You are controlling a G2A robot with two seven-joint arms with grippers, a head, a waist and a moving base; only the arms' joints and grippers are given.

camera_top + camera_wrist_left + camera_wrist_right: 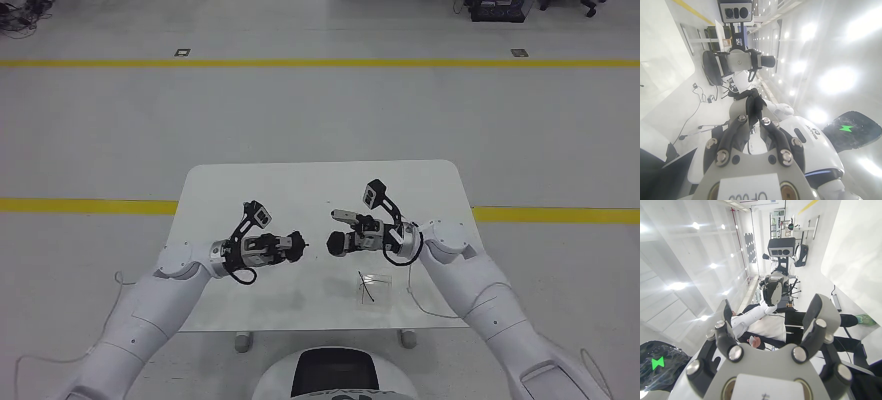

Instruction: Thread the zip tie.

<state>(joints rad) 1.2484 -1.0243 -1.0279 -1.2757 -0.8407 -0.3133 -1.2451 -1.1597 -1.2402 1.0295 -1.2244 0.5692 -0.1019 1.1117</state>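
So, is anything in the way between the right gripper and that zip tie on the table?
Nothing visible. The zip tie lies flat on the table, on the robot's side of the open right gripper, which hangs above the table facing the left gripper. The way down to it looks unobstructed.

I'm looking down on a white table point(300, 185) with rounded corners, standing on a pale grey floor point(100, 130). Two yellow lines point(300, 63) are running across that floor, the nearer one passing under the table. Two small floor plates point(182, 51) are sitting beyond the far line. Round ceiling lights point(836, 79) are glaring in rows overhead. A cable point(691, 113) is trailing over the floor near a black chair point(711, 70), and white desks point(700, 40) are standing farther off.
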